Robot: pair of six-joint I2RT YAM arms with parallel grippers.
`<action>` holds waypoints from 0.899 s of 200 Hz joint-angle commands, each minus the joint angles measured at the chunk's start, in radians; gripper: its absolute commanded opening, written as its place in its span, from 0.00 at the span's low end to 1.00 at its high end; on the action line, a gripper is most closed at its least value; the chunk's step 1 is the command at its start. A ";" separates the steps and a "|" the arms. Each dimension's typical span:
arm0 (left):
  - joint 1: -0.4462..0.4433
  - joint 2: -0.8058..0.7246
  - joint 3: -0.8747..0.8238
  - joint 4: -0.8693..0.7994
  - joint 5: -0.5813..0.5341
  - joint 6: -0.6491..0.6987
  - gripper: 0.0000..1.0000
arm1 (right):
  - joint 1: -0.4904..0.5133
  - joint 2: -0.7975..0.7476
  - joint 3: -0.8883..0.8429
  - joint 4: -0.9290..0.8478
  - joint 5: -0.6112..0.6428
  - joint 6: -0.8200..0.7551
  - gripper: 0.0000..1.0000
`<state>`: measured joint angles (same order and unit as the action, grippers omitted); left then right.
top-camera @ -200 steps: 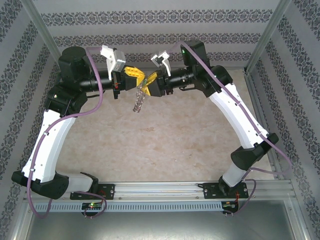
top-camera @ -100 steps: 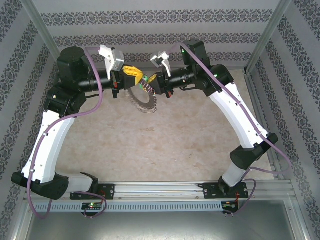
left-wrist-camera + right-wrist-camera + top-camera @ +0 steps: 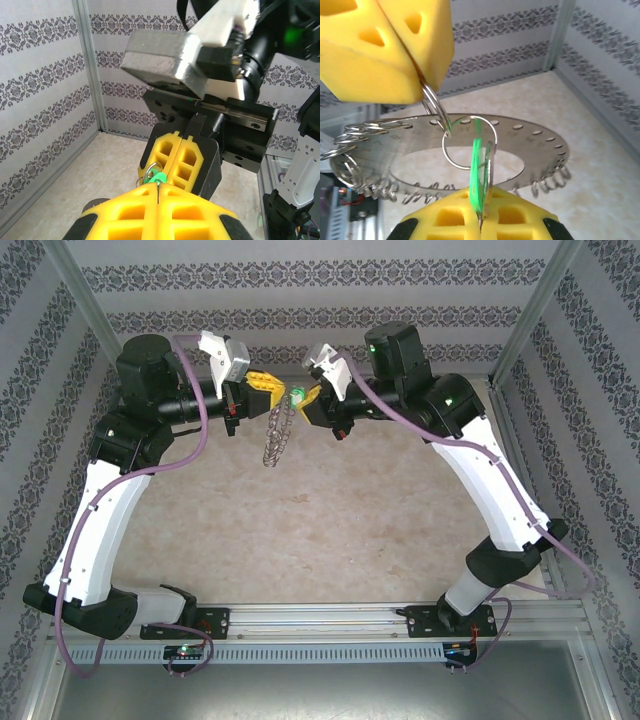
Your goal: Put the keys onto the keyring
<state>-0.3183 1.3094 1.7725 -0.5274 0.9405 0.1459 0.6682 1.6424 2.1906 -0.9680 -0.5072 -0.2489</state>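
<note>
- Your left gripper (image 3: 273,393) pinches a small wire loop (image 3: 434,104); the keyring (image 3: 277,437) hangs below it, above the beige tabletop (image 3: 330,530).
- Your right gripper (image 3: 305,401) pinches the green key (image 3: 296,395) beside that loop.
- Patterned walls (image 3: 300,280) surround the table.

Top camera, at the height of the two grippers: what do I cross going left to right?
left gripper → keyring, hanging just under its fingertips → green key → right gripper
</note>
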 commanded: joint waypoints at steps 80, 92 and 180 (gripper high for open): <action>0.031 -0.092 -0.263 0.108 -0.028 -0.013 0.43 | 0.012 0.159 0.277 -0.276 0.205 -0.091 0.00; 0.037 -0.113 -0.317 0.128 -0.043 -0.027 0.47 | 0.009 0.194 0.295 -0.328 0.201 -0.091 0.00; 0.052 -0.293 -0.661 0.243 -0.490 -0.126 0.49 | -0.024 0.321 0.044 -0.214 0.214 0.037 0.00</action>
<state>-0.2794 1.0756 1.1843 -0.3569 0.6575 0.0593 0.6739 1.9377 2.2902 -1.2736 -0.2886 -0.2821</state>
